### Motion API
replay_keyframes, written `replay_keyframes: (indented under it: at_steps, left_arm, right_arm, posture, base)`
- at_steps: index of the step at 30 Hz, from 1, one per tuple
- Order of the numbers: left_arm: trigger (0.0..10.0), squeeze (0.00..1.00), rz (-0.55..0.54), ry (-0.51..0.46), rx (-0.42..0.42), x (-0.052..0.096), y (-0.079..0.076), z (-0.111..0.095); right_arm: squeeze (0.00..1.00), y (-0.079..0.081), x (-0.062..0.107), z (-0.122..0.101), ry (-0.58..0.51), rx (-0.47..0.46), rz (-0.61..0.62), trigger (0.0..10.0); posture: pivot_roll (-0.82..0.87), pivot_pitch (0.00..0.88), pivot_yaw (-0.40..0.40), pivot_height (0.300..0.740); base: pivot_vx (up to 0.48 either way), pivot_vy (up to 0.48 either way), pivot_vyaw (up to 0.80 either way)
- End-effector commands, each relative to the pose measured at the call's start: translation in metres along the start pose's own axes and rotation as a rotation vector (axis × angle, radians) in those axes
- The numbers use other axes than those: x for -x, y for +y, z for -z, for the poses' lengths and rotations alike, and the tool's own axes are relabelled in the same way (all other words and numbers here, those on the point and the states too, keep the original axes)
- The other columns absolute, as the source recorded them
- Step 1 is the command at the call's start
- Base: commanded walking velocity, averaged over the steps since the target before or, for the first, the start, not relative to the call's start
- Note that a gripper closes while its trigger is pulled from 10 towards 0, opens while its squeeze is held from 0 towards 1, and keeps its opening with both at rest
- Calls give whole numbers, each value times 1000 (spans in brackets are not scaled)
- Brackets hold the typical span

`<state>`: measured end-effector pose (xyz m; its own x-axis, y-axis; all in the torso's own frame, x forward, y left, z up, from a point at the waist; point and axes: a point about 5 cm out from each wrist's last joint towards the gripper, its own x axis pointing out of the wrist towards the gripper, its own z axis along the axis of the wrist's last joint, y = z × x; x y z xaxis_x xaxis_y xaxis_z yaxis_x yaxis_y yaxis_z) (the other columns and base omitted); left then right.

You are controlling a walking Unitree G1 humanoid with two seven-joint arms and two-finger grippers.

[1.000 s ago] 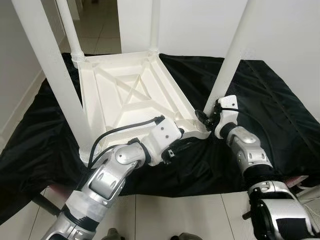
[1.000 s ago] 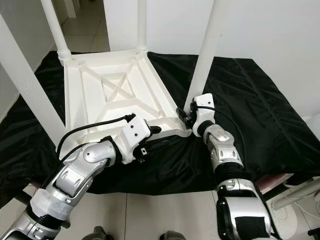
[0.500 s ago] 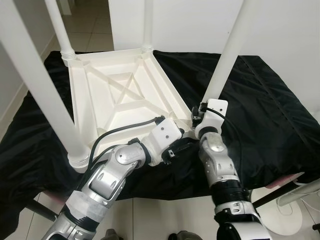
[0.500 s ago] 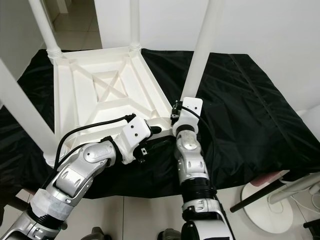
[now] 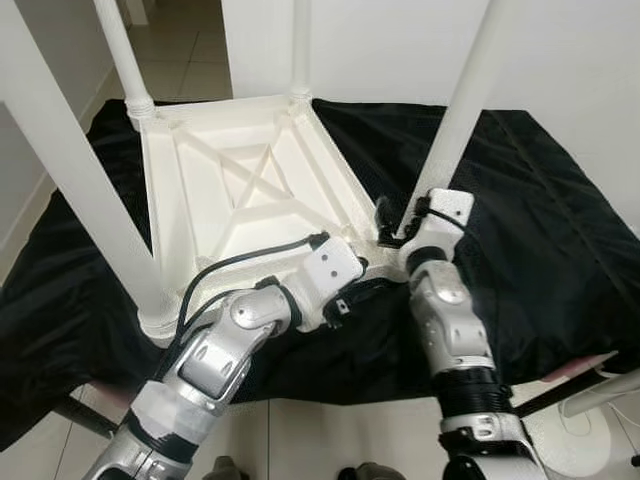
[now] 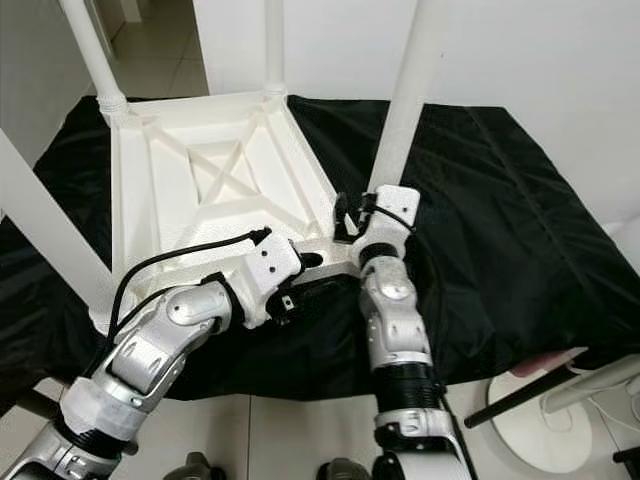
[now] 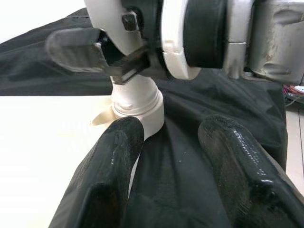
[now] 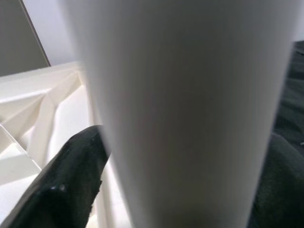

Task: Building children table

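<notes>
A white children's table [image 5: 250,190] lies upside down on a black cloth [image 5: 540,230], with its legs pointing up. My right gripper [image 5: 400,222] is open around the near right leg [image 5: 460,110] just above its collar. In the right wrist view that leg [image 8: 190,104] stands between the two black fingers [image 8: 66,190]. My left gripper [image 5: 350,298] is open, low at the table's near edge beside the same corner. In the left wrist view its fingers [image 7: 109,161] hang apart above the cloth, facing the leg's collar [image 7: 137,102].
The near left leg [image 5: 70,170] rises close to my left arm, and two more legs [image 5: 118,50] stand at the far corners. A white round stand base [image 6: 540,410] sits on the tiled floor at the lower right. A white wall is behind.
The view has barely shifted. My right forearm has swung in from the right to below the leg, its gripper staying at the leg's base. The left arm is unchanged.
</notes>
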<state>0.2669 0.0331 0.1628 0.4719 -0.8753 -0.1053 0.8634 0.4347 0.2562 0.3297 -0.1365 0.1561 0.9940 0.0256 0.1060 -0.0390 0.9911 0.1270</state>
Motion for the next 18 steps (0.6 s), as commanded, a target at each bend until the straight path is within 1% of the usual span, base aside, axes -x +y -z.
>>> replay_keyframes:
  at_steps: [1, 2, 3, 4, 5, 7, 10, 12, 13, 14, 15, 16, 18]
  left_arm:
    - [10000, 0, 19, 8, -5, 0, -3, 0]
    - [10000, 0, 17, 9, -6, 1, -2, 0]
    - [10000, 0, 17, 9, -6, 1, -2, 0]
    - [10000, 0, 16, 10, -7, 1, -2, 0]
    - [10000, 0, 16, 9, -8, 1, -2, 0]
    - [10000, 0, 18, 8, -9, 1, -2, 0]
    - [10000, 0, 19, 9, -9, 1, -2, 0]
    - [10000, 0, 21, 8, -9, 0, -2, 0]
    - [10000, 0, 21, 8, -9, 0, -2, 0]
    - [10000, 0, 22, 8, -10, 0, -1, -1]
    - [10000, 0, 22, 8, -10, 0, -1, -1]
    - [10000, 0, 22, 6, -11, 0, -1, -1]
    - [10000, 0, 21, 6, -13, -1, 0, -1]
  right_arm:
    - [1000, -1, 2, 1, 8, -6, -15, 10000]
    - [0, -10, 4, 7, 35, 24, -73, 10000]
    - [0, -10, 4, 7, 35, 24, -73, 10000]
    - [0, -19, 7, 12, 66, 57, -110, 10000]
    - [0, -27, 9, 18, 98, 93, -172, 10000]
    - [0, -36, 11, 23, 127, 141, -255, 10000]
    - [0, -38, 12, 24, 133, 149, -289, 10000]
    - [0, -43, 11, 25, 134, 211, -347, 10000]
    - [0, -43, 11, 25, 134, 211, -347, 10000]
    - [0, -46, 9, 25, 145, 241, -384, 10000]
    - [0, -46, 9, 25, 145, 241, -384, 10000]
    - [0, -48, 7, 26, 158, 254, -428, 10000]
    - [0, -52, 0, 24, 164, 268, -476, 10000]
  posture:
    - [-23, 0, -29, 740]
    - [-24, 0, -29, 740]
    - [-24, 0, -29, 740]
    - [-24, 0, -29, 740]
    - [-24, 0, -27, 740]
    - [-24, 0, -27, 740]
    - [-27, 0, -23, 740]
    - [-29, 0, -20, 740]
    - [-29, 0, -20, 740]
    - [-30, 0, -17, 740]
    - [-30, 0, -17, 740]
    - [-30, 0, -17, 740]
    - [-31, 0, -16, 740]
  base:
    - [0, 0, 0]
    - [0, 0, 0]
    - [0, 0, 0]
    - [0, 0, 0]
    - [0, 0, 0]
    - [0, 0, 0]
    - [0, 0, 0]
    - [0, 0, 0]
    - [0, 0, 0]
    - [0, 0, 0]
    - [0, 0, 0]
    - [0, 0, 0]
    - [0, 0, 0]
